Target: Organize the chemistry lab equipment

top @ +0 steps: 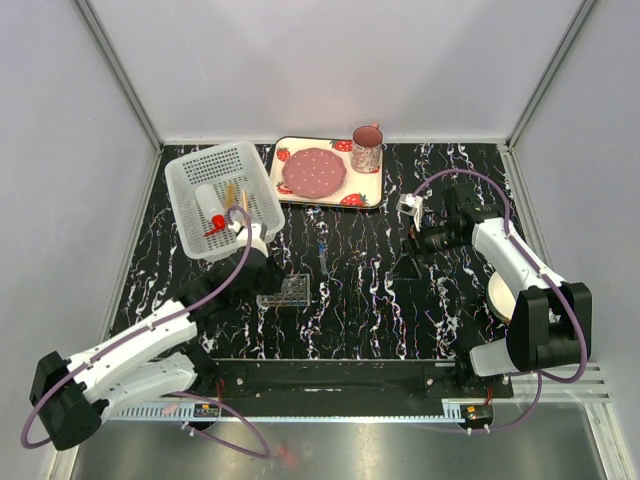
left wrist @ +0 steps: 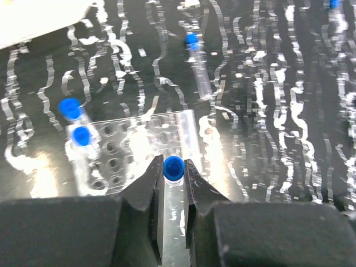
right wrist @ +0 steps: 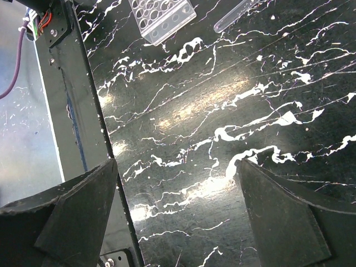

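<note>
Pinches a thin blue-tipped tube (left wrist: 173, 165) in the narrow left tool (left wrist: 173, 173), right at the near edge of the clear grid rack (left wrist: 133, 146), just 7 o'clock of desk (top: 380, 300) centre. Spreads the right tool (right wrist: 177, 167) wide over bare desk at 3 o'clock, holding nothing. Shows another tube (left wrist: 198, 67) lying at the rack's 1 o'clock.

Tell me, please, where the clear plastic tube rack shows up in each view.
Top external: clear tube rack just left of picture centre.
Left wrist: rack lower left of centre, just beyond the fingers.
Right wrist: rack at the top edge, left of centre.
Shared landmark: the loose tube lying beside it.
</note>
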`<state>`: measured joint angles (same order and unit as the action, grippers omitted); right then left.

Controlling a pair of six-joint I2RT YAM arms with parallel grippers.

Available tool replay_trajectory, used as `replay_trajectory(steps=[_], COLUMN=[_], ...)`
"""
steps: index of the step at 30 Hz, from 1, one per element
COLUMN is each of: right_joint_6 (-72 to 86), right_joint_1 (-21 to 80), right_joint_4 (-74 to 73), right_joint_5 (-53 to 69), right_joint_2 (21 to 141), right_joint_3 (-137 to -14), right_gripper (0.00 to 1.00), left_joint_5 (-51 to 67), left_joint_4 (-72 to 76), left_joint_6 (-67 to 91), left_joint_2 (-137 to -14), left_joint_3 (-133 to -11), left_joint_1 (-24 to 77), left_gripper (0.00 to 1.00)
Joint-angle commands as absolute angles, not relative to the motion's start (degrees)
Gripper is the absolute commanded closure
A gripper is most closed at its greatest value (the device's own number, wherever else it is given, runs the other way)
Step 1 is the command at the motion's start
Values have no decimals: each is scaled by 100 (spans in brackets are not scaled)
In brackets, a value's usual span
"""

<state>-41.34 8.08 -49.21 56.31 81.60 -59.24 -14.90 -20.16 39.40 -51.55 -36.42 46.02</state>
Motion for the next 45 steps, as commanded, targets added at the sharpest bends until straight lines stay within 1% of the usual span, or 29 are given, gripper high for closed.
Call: replay_trajectory(steps=[1,6,15,45], right_joint_6=[-4254,-4263,-4280,-4289], right_joint_1=[774,774,756,747], right_joint_4=[-4869,-4869,-4860,-4860], right_joint_5=[5590,5546,5520,5537], right_joint_2=[8086,8104,8121,8139], right_joint_3=[-6064,-6056,-6029,-6029], right_gripper=[5,5,4,3], left_joint_5=[-2583,-2786,-2769,-2646], left_joint_4=[-2619,-2628,-2391,-2048], left_joint_6=[3797,3630,3568,3595], left_joint_2=[-4764,-4737,-4922,-5089], left_joint_3=[-3481,-3472,-3375,-3024], left_joint_1=[4509,4184,3973,3973], left_gripper=[96,96,95,95])
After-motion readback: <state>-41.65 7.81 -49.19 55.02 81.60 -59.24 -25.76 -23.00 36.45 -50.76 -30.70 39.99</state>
